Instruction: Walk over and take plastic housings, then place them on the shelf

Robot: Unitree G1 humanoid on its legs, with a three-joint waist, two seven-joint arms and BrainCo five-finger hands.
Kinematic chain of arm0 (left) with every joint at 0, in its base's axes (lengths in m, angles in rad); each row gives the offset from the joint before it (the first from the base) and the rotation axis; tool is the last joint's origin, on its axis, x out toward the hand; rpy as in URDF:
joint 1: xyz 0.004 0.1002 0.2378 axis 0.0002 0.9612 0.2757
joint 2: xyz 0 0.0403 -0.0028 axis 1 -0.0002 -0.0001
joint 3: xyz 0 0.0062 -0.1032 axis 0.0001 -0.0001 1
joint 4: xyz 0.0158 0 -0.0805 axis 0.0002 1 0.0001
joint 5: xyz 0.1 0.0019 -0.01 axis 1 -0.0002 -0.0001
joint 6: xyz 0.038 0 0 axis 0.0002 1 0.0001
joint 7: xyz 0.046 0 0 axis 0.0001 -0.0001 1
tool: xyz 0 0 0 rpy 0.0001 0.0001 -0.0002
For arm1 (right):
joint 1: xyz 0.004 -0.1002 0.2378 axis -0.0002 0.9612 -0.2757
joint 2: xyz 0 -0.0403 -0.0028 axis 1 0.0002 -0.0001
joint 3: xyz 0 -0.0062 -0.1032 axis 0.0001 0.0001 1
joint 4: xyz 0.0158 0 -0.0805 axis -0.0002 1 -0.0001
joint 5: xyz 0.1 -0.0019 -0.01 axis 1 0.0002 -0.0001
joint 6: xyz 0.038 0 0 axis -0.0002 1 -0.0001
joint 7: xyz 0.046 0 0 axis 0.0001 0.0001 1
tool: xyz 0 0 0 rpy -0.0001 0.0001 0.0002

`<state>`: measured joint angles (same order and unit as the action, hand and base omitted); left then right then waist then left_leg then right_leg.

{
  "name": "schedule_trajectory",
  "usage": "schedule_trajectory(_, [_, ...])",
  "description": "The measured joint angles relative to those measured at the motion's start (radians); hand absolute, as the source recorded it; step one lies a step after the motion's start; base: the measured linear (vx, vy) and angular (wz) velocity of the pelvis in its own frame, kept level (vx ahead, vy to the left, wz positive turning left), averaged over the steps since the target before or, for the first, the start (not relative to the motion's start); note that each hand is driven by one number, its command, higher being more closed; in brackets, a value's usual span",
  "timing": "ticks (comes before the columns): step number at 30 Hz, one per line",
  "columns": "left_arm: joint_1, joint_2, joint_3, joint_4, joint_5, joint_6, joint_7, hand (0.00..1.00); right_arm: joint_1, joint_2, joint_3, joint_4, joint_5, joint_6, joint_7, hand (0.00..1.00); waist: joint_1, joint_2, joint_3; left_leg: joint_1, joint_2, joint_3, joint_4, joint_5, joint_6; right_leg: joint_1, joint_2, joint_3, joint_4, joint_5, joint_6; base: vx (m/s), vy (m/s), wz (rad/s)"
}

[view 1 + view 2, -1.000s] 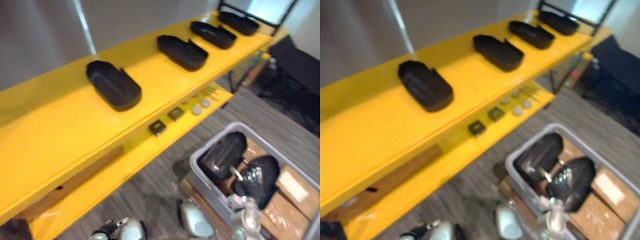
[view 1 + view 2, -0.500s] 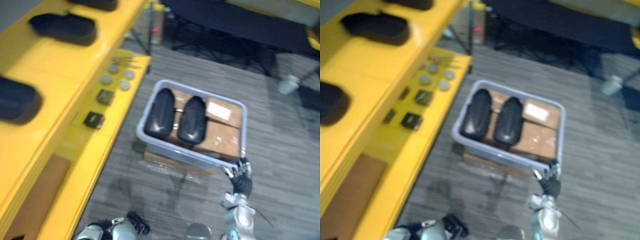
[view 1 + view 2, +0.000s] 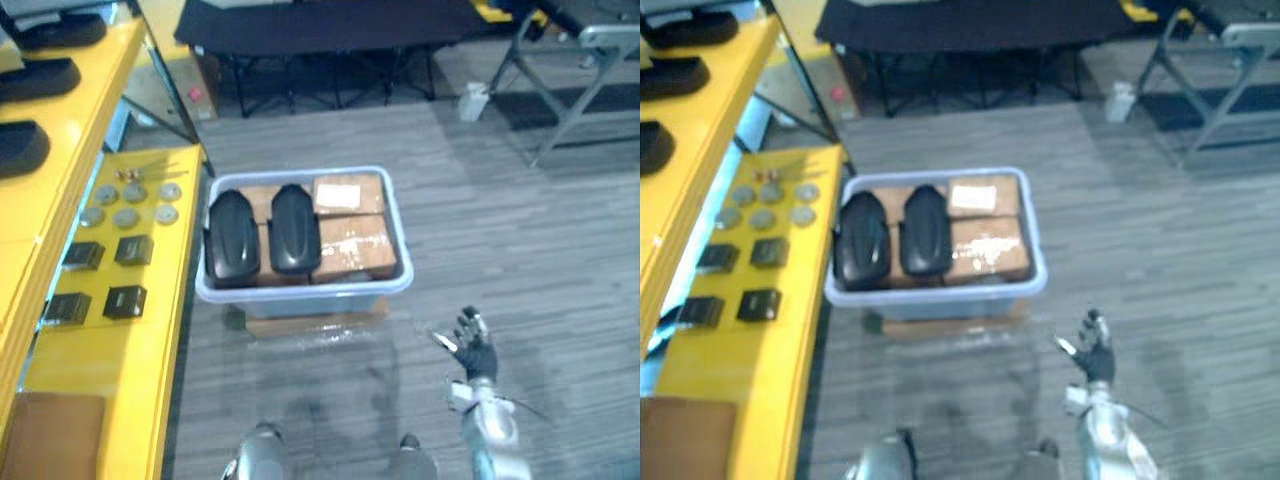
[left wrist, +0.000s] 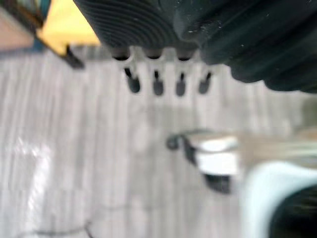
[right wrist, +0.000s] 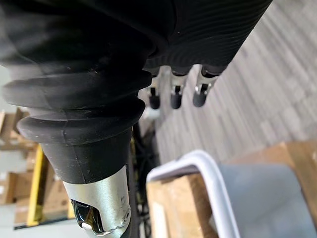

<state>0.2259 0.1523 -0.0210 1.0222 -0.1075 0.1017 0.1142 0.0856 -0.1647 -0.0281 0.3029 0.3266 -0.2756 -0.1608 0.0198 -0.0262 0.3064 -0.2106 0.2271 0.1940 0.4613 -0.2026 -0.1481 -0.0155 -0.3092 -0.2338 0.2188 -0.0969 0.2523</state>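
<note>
Right hand (image 3: 472, 348) found loose, fingers spread, holding nothing; hung over bare floor (image 3: 540, 250) at 5 o'clock from the bin (image 3: 300, 298), near but clear of its rim. Saw left hand (image 4: 156, 85) in its wrist view likewise slack, fingers straight, empty.

Counted two black housings (image 3: 232, 237) side by side in the 9 o'clock half of the bin, glossy backs up. Noted cardboard boxes (image 3: 352, 240) filling the 3 o'clock half. Spotted yellow shelf (image 3: 40, 205) at 9 o'clock, with other housings (image 3: 22, 147) already lying on its top level and small parts (image 3: 125, 300) on the lower one.

Judged the step in hand as closing on the bin, pick not yet begun. Advised stepping in square to the bin's near wall before reaching. Suggested bringing right hand up over the rim toward 11 o'clock and down onto the nearer housing (image 3: 295, 228). Recommended wrapping fingers across the narrow width, thumb opposite, having guessed at a smooth, slippery shell. Recommended lifting straight up to clear rim and neighbour.
</note>
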Motion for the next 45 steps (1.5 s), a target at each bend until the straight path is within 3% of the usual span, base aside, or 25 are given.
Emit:
schedule_trajectory(2, [-0.011,0.01,-0.002,-0.002,-0.013,-0.001,0.001,0.0,-0.074,-0.007,-0.003,0.024,0.005,0.012,-0.029,0.0,0.005,-0.016,0.008,-0.036,-0.023,-0.015,0.003,0.001,0.005,-0.024,-0.019,0.0,0.0,0.004,0.009,-0.17,0.07,0.18])
schedule_trajectory(4, [-0.031,0.012,-0.003,-0.009,-0.039,-0.006,0.0,0.0,-0.153,-0.033,-0.014,0.038,0.009,0.025,-0.049,0.0,0.011,-0.009,0.03,-0.07,-0.044,-0.035,0.012,0.009,0.017,-0.037,-0.029,-0.007,-0.007,0.016,0.012,-0.11,0.058,0.3])
schedule_trajectory(8, [-0.051,-0.006,-0.01,-0.027,-0.046,-0.05,0.022,0.0,-0.361,-0.073,-0.038,0.059,0.013,0.033,-0.107,0.0,0.035,0.026,0.096,-0.124,-0.068,-0.082,0.04,0.024,0.032,-0.038,-0.037,-0.04,-0.002,0.031,0.015,-0.05,0.04,0.28])
schedule_trajectory(12, [-0.052,-0.011,-0.022,-0.065,-0.08,-0.08,0.037,0.0,-0.553,-0.123,-0.053,0.065,0.013,0.032,-0.171,0.0,0.078,0.038,0.136,-0.175,-0.084,-0.141,0.062,0.035,0.038,-0.073,-0.037,-0.046,0.029,0.029,0.009,0.0,0.004,0.19])
schedule_trajectory(16, [-0.058,-0.025,-0.022,-0.081,-0.091,-0.107,0.035,0.0,-0.75,-0.213,-0.077,0.179,0.013,0.005,-0.237,0.0,0.106,0.062,0.16,-0.211,-0.101,-0.177,0.07,0.042,0.04,-0.092,-0.045,-0.067,0.057,0.018,-0.006,-0.02,0.005,0.23])
schedule_trajectory(19, [-0.071,-0.034,-0.022,-0.085,-0.095,-0.121,0.031,0.0,-0.834,-0.282,-0.076,0.268,0.031,-0.001,-0.245,0.0,0.134,0.076,0.171,-0.244,-0.114,-0.2,0.064,0.059,0.037,-0.124,-0.054,-0.073,0.092,-0.005,-0.004,-0.06,-0.017,0.25])
schedule_trajectory(21, [-0.072,-0.039,-0.028,-0.099,-0.125,-0.123,0.029,0.0,-0.89,-0.309,-0.076,0.333,0.062,0.003,-0.247,0.0,0.137,0.088,0.182,-0.268,-0.121,-0.219,0.048,0.08,0.035,-0.138,-0.054,-0.094,0.103,-0.006,-0.006,-0.07,-0.036,0.27])
schedule_trajectory(28, [-0.086,-0.055,-0.086,-0.092,-0.172,-0.166,0.01,0.0,-1.066,-0.462,-0.026,0.632,0.134,0.111,-0.254,0.0,0.197,0.149,0.215,-0.301,-0.14,-0.268,-0.036,0.159,0.027,-0.18,-0.059,-0.137,0.127,-0.009,-0.012,-0.08,-0.03,0.21])
schedule_trajectory(32, [-0.101,-0.065,-0.124,-0.058,-0.216,-0.195,-0.012,0.0,-1.158,-0.545,0.019,0.715,0.135,0.168,-0.255,0.0,0.226,0.183,0.225,-0.321,-0.148,-0.291,-0.078,0.197,0.021,-0.209,-0.061,-0.156,0.14,-0.012,-0.016,-0.04,-0.022,0.15])
schedule_trajectory(35, [-0.102,-0.07,-0.146,-0.048,-0.249,-0.198,-0.017,0.0,-1.18,-0.569,0.043,0.743,0.135,0.195,-0.256,0.0,0.243,0.187,0.225,-0.324,-0.149,-0.298,-0.087,0.202,0.019,-0.215,-0.062,-0.166,0.144,-0.016,-0.023,-0.02,-0.024,0.1])
schedule_trajectory(45, [-0.103,-0.076,-0.198,-0.026,-0.29,-0.216,-0.053,0.0,-1.246,-0.626,0.123,0.777,0.132,0.211,-0.251,0.0,0.292,0.205,0.213,-0.342,-0.168,-0.319,-0.087,0.203,0.017,-0.23,-0.081,-0.187,0.177,-0.042,-0.026,0.0,-0.001,0.08])
